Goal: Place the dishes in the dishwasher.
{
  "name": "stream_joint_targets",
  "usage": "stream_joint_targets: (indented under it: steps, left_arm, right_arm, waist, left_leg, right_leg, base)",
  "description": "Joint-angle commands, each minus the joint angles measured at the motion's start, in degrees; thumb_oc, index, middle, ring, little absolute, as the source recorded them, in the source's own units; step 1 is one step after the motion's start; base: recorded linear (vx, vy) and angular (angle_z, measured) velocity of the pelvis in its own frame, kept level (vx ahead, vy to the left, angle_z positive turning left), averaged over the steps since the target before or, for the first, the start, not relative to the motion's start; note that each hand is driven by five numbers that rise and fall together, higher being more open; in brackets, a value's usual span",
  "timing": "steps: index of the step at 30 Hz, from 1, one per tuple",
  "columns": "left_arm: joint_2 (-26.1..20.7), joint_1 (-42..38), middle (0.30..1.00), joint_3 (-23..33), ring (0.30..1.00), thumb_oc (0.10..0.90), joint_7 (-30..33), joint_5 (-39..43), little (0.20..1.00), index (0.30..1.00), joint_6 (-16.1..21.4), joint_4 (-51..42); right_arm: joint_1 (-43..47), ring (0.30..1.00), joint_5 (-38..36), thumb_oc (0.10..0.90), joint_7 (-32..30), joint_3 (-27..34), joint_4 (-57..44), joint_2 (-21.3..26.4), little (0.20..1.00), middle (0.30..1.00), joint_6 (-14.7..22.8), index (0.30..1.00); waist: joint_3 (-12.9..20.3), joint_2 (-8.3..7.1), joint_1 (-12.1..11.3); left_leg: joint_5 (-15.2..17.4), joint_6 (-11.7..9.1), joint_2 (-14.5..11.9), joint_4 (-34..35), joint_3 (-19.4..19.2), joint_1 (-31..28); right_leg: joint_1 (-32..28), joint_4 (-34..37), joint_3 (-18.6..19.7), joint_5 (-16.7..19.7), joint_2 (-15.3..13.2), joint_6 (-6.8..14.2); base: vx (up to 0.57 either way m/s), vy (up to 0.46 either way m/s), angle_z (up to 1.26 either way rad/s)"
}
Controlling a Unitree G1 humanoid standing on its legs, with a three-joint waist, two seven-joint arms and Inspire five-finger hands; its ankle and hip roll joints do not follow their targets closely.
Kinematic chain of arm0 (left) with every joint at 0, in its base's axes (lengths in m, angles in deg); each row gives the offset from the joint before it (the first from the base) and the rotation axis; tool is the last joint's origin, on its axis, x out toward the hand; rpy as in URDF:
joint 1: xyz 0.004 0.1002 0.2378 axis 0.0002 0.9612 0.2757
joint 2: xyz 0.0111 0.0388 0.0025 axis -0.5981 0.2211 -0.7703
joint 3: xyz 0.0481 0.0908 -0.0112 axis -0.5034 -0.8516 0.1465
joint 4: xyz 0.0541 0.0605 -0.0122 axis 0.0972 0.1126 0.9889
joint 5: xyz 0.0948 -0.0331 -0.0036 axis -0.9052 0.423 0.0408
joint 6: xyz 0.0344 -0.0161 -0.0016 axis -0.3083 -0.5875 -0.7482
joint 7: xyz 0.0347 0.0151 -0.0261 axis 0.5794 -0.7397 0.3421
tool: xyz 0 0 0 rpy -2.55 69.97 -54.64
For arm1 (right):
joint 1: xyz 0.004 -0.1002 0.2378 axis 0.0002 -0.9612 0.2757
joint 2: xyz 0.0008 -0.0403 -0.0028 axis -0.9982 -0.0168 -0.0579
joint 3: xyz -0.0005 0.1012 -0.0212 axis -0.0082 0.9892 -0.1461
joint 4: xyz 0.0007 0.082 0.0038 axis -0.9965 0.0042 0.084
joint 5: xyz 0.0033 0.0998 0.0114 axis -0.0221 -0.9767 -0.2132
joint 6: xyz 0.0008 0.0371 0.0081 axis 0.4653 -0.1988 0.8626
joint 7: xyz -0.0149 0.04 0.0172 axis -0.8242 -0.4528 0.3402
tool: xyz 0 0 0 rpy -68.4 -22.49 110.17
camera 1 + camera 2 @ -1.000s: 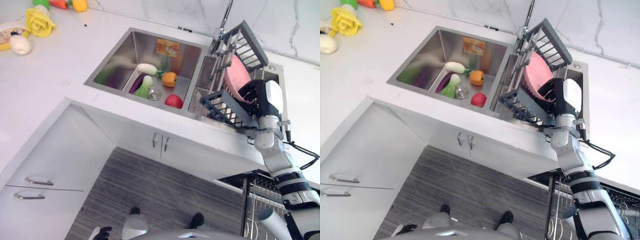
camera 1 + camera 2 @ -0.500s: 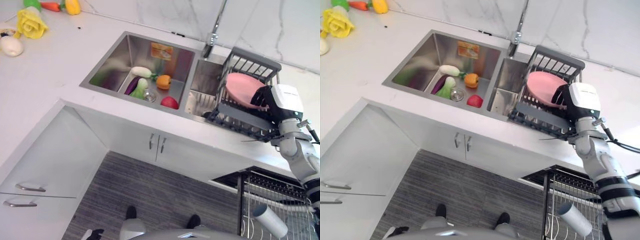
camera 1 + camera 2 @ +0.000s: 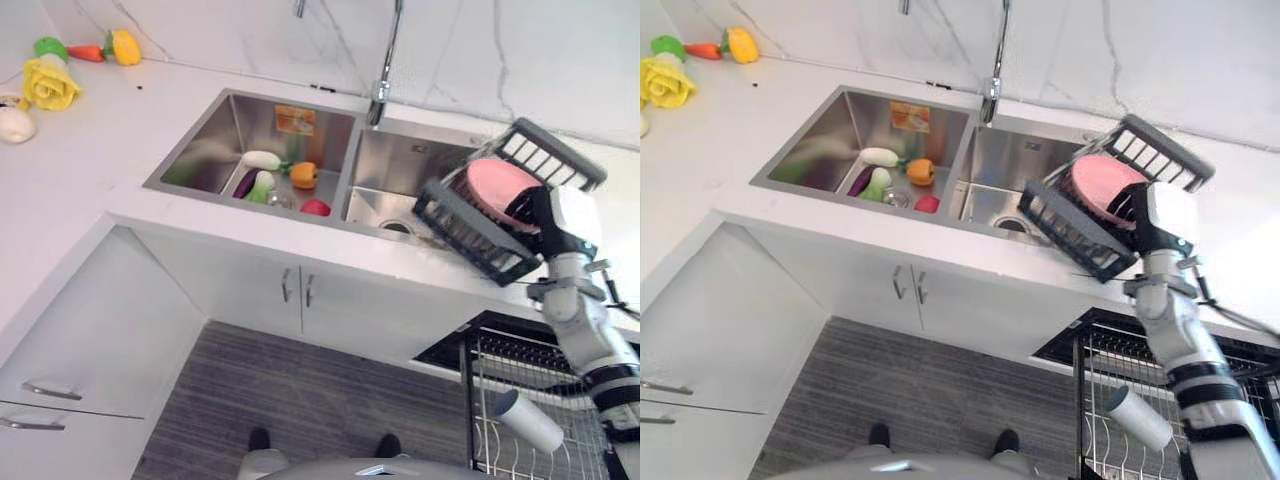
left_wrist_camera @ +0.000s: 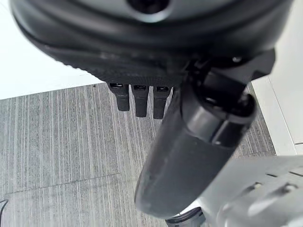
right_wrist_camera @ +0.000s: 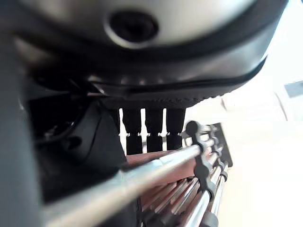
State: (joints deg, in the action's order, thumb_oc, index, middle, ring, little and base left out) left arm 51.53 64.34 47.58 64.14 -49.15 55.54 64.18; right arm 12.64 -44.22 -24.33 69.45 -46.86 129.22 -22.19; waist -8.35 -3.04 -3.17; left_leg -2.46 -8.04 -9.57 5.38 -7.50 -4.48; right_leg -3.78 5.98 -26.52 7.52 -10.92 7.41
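Observation:
A dark grey wire dish rack point(image 3: 470, 235) with a pink plate point(image 3: 495, 180) standing in it hangs tilted above the counter, right of the sink's small basin. My right hand point(image 3: 532, 208) is shut on the rack's right end; in the right wrist view its fingers point(image 5: 154, 123) curl behind a metal bar of the rack point(image 5: 142, 177). Below it, at the lower right, the dishwasher's pulled-out wire basket point(image 3: 500, 400) holds a white cup point(image 3: 528, 420). My left hand point(image 4: 142, 42) hangs over the grey floor with its fingers relaxed and nothing in it.
The double sink point(image 3: 200, 150) holds several toy vegetables point(image 3: 290, 180) in its large basin; the small basin's drain point(image 3: 398, 227) is bare. A faucet point(image 3: 385, 60) rises behind it. A yellow rose point(image 3: 45, 82) and other toys lie far left. White cabinets point(image 3: 290, 290) stand below.
The rack with the pink plate has moved right from over the small basin, now tilted above the counter in my right hand. The camera has also shifted.

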Motion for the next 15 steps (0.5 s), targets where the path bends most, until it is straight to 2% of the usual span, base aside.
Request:
stream_joint_targets:
  steps: [1, 2, 3, 4, 5, 6, 7, 8, 9, 10, 11, 12, 13, 14, 15]
  left_arm:
    - [-0.8, -2.3, 0.9, -3.9, 0.9, 0.8, 1.7, 0.7, 0.9, 0.9, -0.4, 3.4]
    - [-1.2, -2.7, 0.9, -3.0, 0.9, 0.8, 1.1, 0.4, 0.9, 0.9, -0.4, 3.2]
    - [-1.3, -2.2, 0.9, -2.1, 0.9, 0.8, 0.8, 0.5, 0.9, 0.9, -0.1, 2.5]
    - [-0.5, -2.0, 0.9, -3.9, 0.9, 0.8, 2.5, 1.2, 0.9, 0.9, -0.4, 2.7]
    - [-0.7, -2.0, 0.9, -4.0, 0.9, 0.8, 2.5, 1.2, 0.9, 0.9, -0.4, 2.7]
    - [-0.9, -3.1, 0.9, -3.7, 0.9, 0.8, 1.7, 1.3, 0.9, 0.9, -0.7, 3.0]
    - [-1.0, -2.8, 0.9, -2.7, 0.9, 0.8, 1.2, 0.9, 0.9, 0.9, -0.5, 2.4]
    - [-1.0, -1.8, 0.9, -2.1, 0.9, 0.8, 1.1, 1.1, 0.9, 0.9, -0.1, 1.9]
    - [-0.4, -1.4, 0.9, -2.7, 0.9, 0.8, 2.0, 1.6, 0.9, 0.9, -0.2, 2.2]
    - [-0.2, -1.8, 0.9, -3.6, 0.9, 0.8, 2.3, 1.6, 0.9, 0.9, -0.6, 2.7]
    - [-0.2, -2.6, 0.9, -3.2, 0.9, 0.8, 1.9, 1.6, 0.9, 0.9, -1.0, 3.2]
    - [-0.4, -1.8, 0.9, -1.5, 0.9, 0.8, 1.5, 1.6, 0.9, 0.9, -0.2, 2.4]
    - [-0.4, -1.7, 0.9, -1.6, 0.9, 0.8, 1.5, 1.6, 0.9, 0.9, -0.2, 2.3]
    - [-0.1, -1.3, 0.9, -2.0, 0.9, 0.8, 2.0, 1.9, 0.9, 0.9, -0.1, 2.2]
    - [0.3, -1.7, 0.9, -2.9, 0.9, 0.8, 2.3, 1.9, 0.9, 0.9, -0.5, 3.0]
  right_arm:
    - [10.1, 0.3, -5.3, 0.4, -5.6, 8.5, -0.5, -0.1, 0.3, 0.3, 1.1, 0.3]
    - [11.1, 0.3, -0.6, 0.4, -1.2, 3.6, -1.3, 3.2, 0.3, 0.3, 1.8, 0.3]
    - [11.8, 0.3, 2.5, 0.4, 0.0, 2.5, -1.8, 5.6, 0.3, 0.3, 0.9, 0.3]
    - [11.1, 0.3, -7.5, 0.4, -8.2, 9.1, 1.8, -1.9, 0.3, 0.3, 0.2, 0.3]
    - [10.9, 0.3, -7.5, 0.4, -8.3, 9.3, 1.8, -2.0, 0.3, 0.3, 0.3, 0.3]
    - [11.3, 0.3, -5.2, 0.4, -4.4, 6.2, 2.1, -0.6, 0.3, 0.3, 0.3, 0.3]
    - [12.1, 0.3, 1.5, 0.4, -1.5, 2.9, 0.3, 3.9, 0.3, 0.3, 0.4, 0.3]
    - [11.8, 0.3, 2.5, 0.4, -2.2, 4.3, -0.4, 4.7, 0.3, 0.3, -0.7, 0.3]
    - [11.3, 0.3, -3.7, 0.4, -9.0, 9.6, 0.4, 1.1, 0.3, 0.3, -1.1, 0.3]
    - [10.3, 0.3, -6.9, 0.4, -10.6, 12.3, 1.0, -1.8, 0.3, 0.3, -0.3, 0.3]
    - [10.0, 0.3, -4.4, 0.4, -8.2, 10.7, 1.0, -0.4, 0.3, 0.3, -1.0, 0.3]
    - [8.9, 0.3, 3.6, 0.4, -4.7, 9.4, -2.0, 4.4, 0.3, 0.3, -1.6, 0.3]
    - [8.8, 0.3, 3.7, 0.4, -4.6, 9.5, -2.2, 4.4, 0.3, 0.3, -1.7, 0.3]
    - [8.2, 0.3, 1.2, 0.4, -7.5, 11.6, -2.5, 3.1, 0.3, 0.3, -1.9, 0.3]
    - [7.6, 0.3, -4.1, 0.4, -10.9, 15.1, -2.1, -0.3, 0.3, 0.3, -1.2, 0.3]
  waist:
    - [-0.3, 1.33, -2.8]
    - [-0.3, 1.2, -3.1]
    - [-0.2, 1.34, -3.2]
    - [-0.3, 1.65, -2.6]
    - [-0.3, 1.49, -2.8]
    - [-0.5, 1.26, -3.1]
    - [-0.5, 1.39, -3.3]
    - [-0.3, 1.61, -3.2]
    - [-0.2, 1.9, -2.7]
    - [-0.2, 1.81, -2.7]
    - [-0.3, 1.67, -2.9]
    - [-0.2, 1.76, -3.1]
    - [-0.2, 1.82, -3.1]
    - [0.0, 1.9, -2.8]
    - [0.1, 2.01, -2.4]
  left_leg:
    - [5.9, 0.6, -0.7, -0.5, 0.8, -3.6]
    - [5.9, 0.5, -0.9, -0.4, 0.8, -3.6]
    - [5.9, 0.4, -1.0, -0.4, 0.8, -3.6]
    - [5.7, 0.5, -0.9, -0.5, 0.8, -3.5]
    - [5.7, 0.5, -0.9, -0.5, 0.8, -3.5]
    - [5.5, 0.5, -0.9, -0.5, 1.1, -3.4]
    - [5.5, 0.4, -1.0, -0.4, 1.0, -3.3]
    - [5.6, 0.3, -1.1, -0.4, 1.2, -3.3]
    - [5.6, 0.4, -1.0, -0.4, 1.3, -3.3]
    - [5.6, 0.5, -0.9, -0.5, 1.3, -3.3]
    - [5.6, 0.5, -0.9, -0.5, 1.4, -3.2]
    - [5.6, 0.4, -1.1, -0.5, 1.5, -3.3]
    - [5.6, 0.4, -1.1, -0.5, 1.5, -3.3]
    - [5.7, 0.4, -1.1, -0.5, 1.6, -3.4]
    - [5.8, 0.5, -1.0, -0.5, 1.6, -3.5]
  right_leg:
    - [0.1, -1.0, 0.0, -4.9, -0.9, 1.7]
    - [0.2, -1.0, 0.0, -5.1, -0.8, 1.8]
    - [0.2, -1.0, -0.2, -5.2, -0.7, 1.8]
    - [0.1, -1.0, 0.0, -4.9, -0.7, 1.6]
    - [0.1, -1.0, 0.0, -5.0, -0.7, 1.6]
    - [0.3, -1.0, 0.2, -5.0, -0.7, 1.7]
    - [0.3, -1.0, -0.1, -5.2, -0.6, 1.7]
    - [0.3, -1.0, -0.3, -5.3, -0.6, 1.7]
    - [0.2, -1.0, -0.2, -5.2, -0.5, 1.6]
    - [0.1, -1.0, -0.1, -5.2, -0.5, 1.5]
    - [0.1, -1.0, 0.0, -5.3, -0.4, 1.5]
    - [0.0, -1.0, -0.3, -5.5, -0.4, 1.4]
    - [0.0, -1.0, -0.3, -5.5, -0.4, 1.4]
    - [-0.2, -1.0, -0.2, -5.5, -0.4, 1.3]
    - [-0.3, -1.0, -0.1, -5.4, -0.4, 1.3]
  base:
    - [0.0, 0.0, 0.0]
    - [-0.01, -0.034, -0.04]
    - [-0.01, 0.009, -0.03]
    - [-0.01, 0.035, -0.01]
    - [0.0, 0.0, 0.0]
    - [-0.02, -0.04, -0.01]
    - [-0.02, -0.03, -0.01]
    - [0.0, 0.0, 0.0]
    - [0.0, 0.017, 0.05]
    - [0.0, -0.012, 0.1]
    - [-0.02, -0.037, 0.07]
    - [-0.02, -0.03, 0.04]
    - [0.0, 0.0, 0.0]
    - [0.01, 0.008, 0.05]
    - [0.0, 0.006, 0.04]
